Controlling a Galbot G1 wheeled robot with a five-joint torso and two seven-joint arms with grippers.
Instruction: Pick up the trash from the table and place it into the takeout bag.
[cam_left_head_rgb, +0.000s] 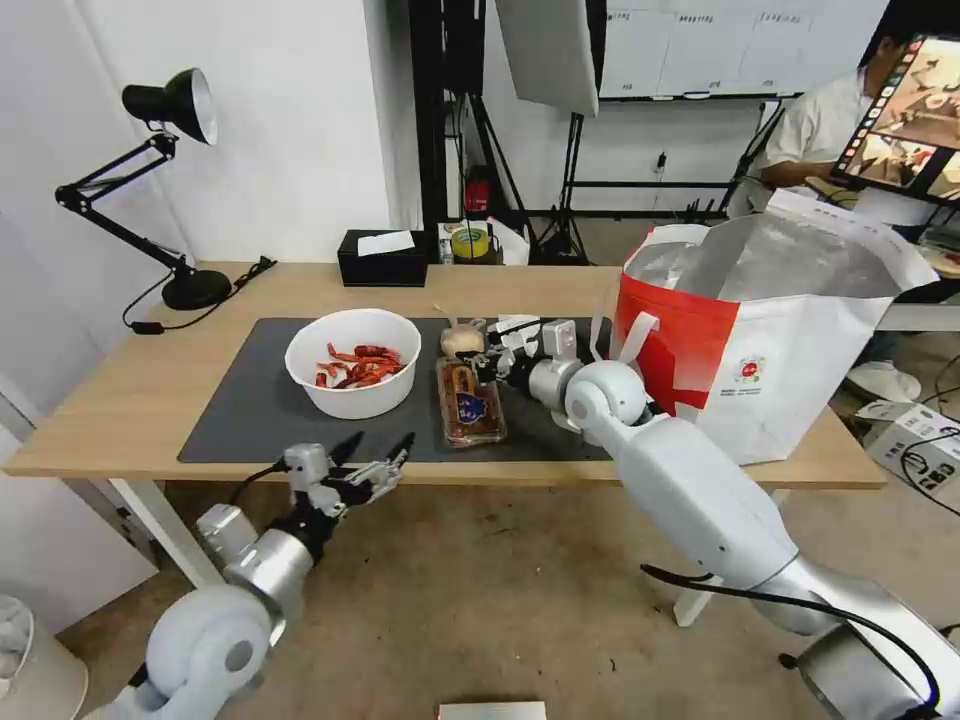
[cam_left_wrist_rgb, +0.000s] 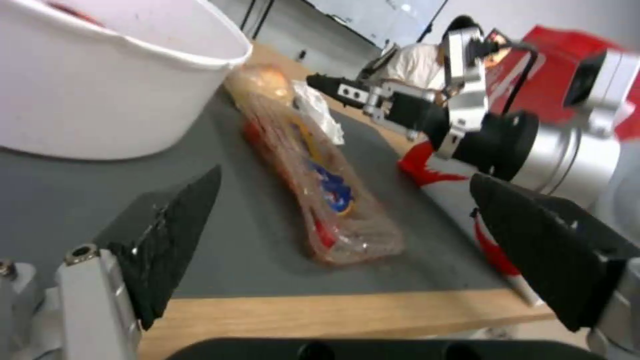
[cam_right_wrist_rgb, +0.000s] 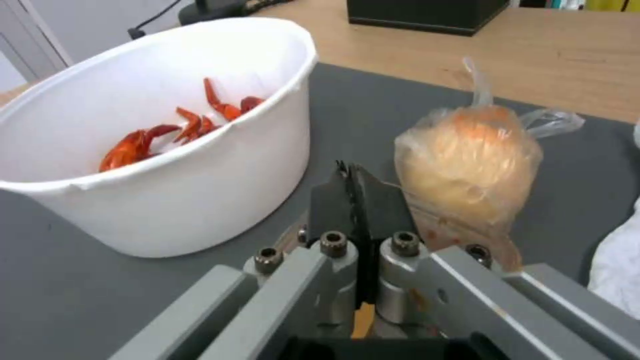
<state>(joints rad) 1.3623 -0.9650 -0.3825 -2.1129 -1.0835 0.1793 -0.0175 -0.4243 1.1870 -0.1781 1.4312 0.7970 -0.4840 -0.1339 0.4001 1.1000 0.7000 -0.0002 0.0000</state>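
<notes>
The counter (cam_left_head_rgb: 140, 385) is pale wood with a smooth, faintly grained face; the mat (cam_left_head_rgb: 250, 400) toward its near edge is dark grey and matt. The bowl (cam_left_head_rgb: 352, 362) is smooth white plastic. The tray (cam_left_head_rgb: 470, 402) and small bag (cam_right_wrist_rgb: 470, 170) are clear, crinkled film — glossy. The takeout bag (cam_left_head_rgb: 770, 370) has silver foil lining.

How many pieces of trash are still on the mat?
4: the bowl of shells at the left, the plastic tray beside it, the small beige-filled bag behind the tray, the crumpled tissue by the right gripper.
</notes>
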